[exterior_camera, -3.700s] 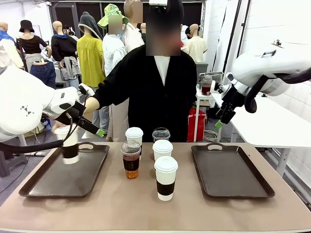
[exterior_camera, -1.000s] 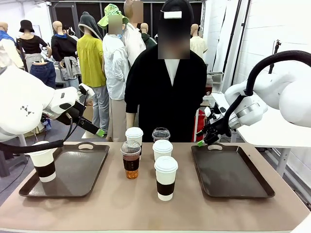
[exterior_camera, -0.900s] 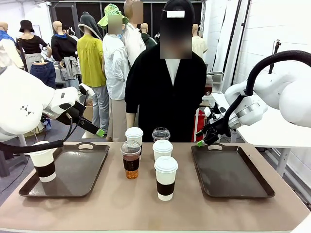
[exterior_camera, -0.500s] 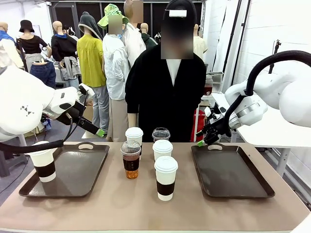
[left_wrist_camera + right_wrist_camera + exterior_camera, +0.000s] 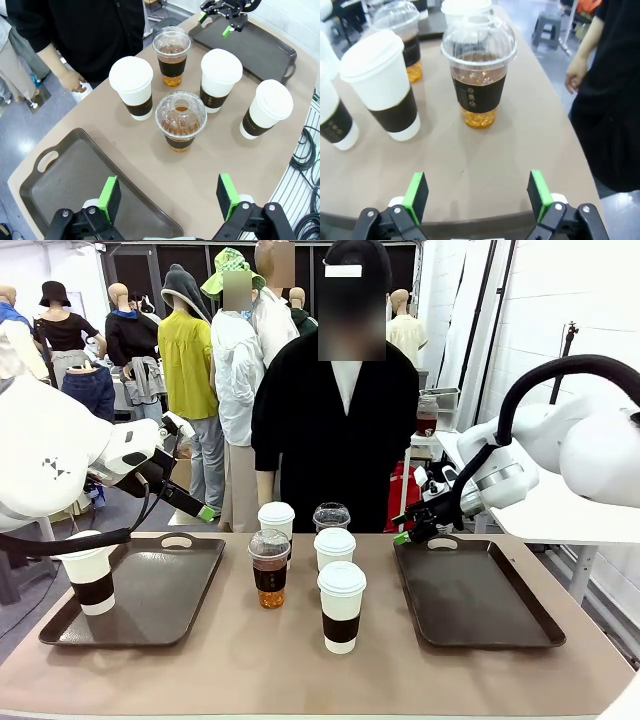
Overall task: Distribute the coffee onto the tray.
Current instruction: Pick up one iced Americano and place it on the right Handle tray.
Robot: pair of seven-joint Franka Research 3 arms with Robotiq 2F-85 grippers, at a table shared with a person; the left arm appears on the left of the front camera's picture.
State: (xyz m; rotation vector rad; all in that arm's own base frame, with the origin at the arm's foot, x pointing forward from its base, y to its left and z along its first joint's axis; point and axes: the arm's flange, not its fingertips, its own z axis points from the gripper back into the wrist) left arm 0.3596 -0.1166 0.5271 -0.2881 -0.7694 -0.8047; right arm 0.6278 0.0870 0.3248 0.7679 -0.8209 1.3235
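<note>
The left gripper [image 5: 168,196] is holding its jaws wide apart with nothing between the green pads [image 5: 109,192]. The right gripper [image 5: 477,192] is likewise standing fully spread and empty. In the right wrist view a clear cup [image 5: 479,75] of amber drink is standing at 12 o'clock beyond the pads, apart from them. A white paper cup [image 5: 382,82] is sitting at its 9 o'clock, and a person's hand [image 5: 577,75] is hanging off the table edge at its 3 o'clock. The left wrist view is looking down on the table [image 5: 225,160] and is showing the centre cluster from above, with a domed clear lid at 12 o'clock from the jaws. It is also catching the right gripper at 1 o'clock, above a corner of the right tray [image 5: 260,47]. The front view is adding one more white paper cup [image 5: 92,580], which is standing upright on the left tray [image 5: 160,590] near that tray's 9 o'clock edge. Counted in the front view, there are four white paper cups, one on the left tray and three in the cluster. Two clear cups are both standing in the cluster. Two trays are lying at the cluster's 9 and 3 o'clock.
</note>
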